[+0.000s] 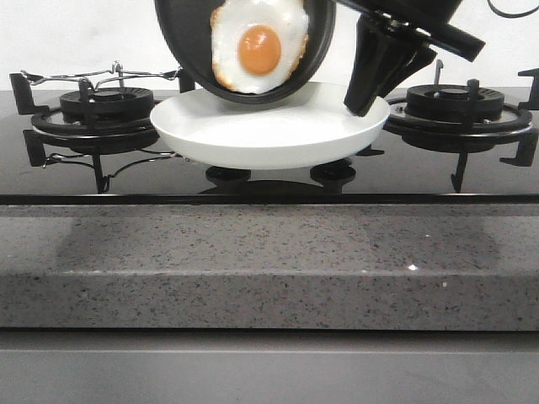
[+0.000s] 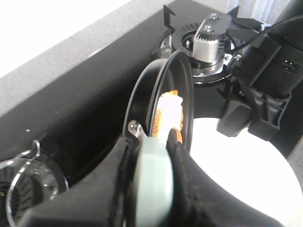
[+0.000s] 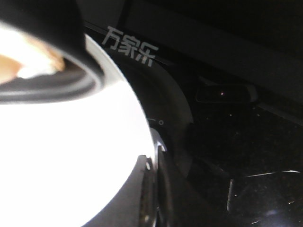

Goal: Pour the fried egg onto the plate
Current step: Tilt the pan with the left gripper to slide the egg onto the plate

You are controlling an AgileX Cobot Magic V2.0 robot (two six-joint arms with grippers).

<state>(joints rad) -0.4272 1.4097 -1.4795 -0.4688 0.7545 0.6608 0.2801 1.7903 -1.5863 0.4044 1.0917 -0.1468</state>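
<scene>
My left end effector (image 2: 151, 156) grips the pan (image 1: 189, 34) handle, tilted steeply at top centre; egg (image 1: 257, 44) clinging above plate (image 1: 269, 126). Right end effector (image 1: 370, 84) pinches plate rim. Risk: egg sticks or overshoots.

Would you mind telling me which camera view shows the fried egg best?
The front view: the fried egg faces the camera in the tilted pan, yolk and browned edges clear. The left wrist view shows it edge-on; the right wrist view catches only a blurred bit at the picture's edge.
</scene>
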